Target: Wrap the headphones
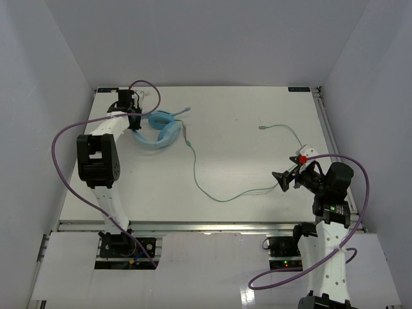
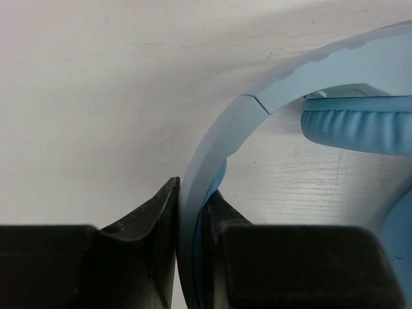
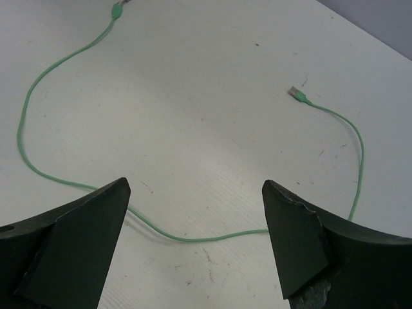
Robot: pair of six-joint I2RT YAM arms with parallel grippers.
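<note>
Your right wrist cam shows something the overhead view barely does: the right claw (image 3: 196, 193) is spread wide open with nothing in it. The thin pale green cable (image 3: 193, 239) lies on the worktop (image 3: 212, 129) and crosses the gap between its fingers, not gripped. I can't tell whether it touches them. Further out from that claw, the cable swings away to the upper left, and its free plug (image 3: 295, 93) sits ahead and off to the right.

Only the left wrist cam shows you the grip. The left claw (image 2: 191, 199) is squeezed onto the headphones (image 2: 290, 84), with the headband (image 2: 219, 141) pinched edge-on between both fingers. The band is light blue with a seam across it. It arcs up and to the right of the claw, towards a deeper blue ear cup (image 2: 354, 129) with a wrinkly cushion.

From overhead, the headphones sit right at the left claw, well apart from the right one. The cable leaves their right side, runs over to the right claw, then doubles back.
</note>
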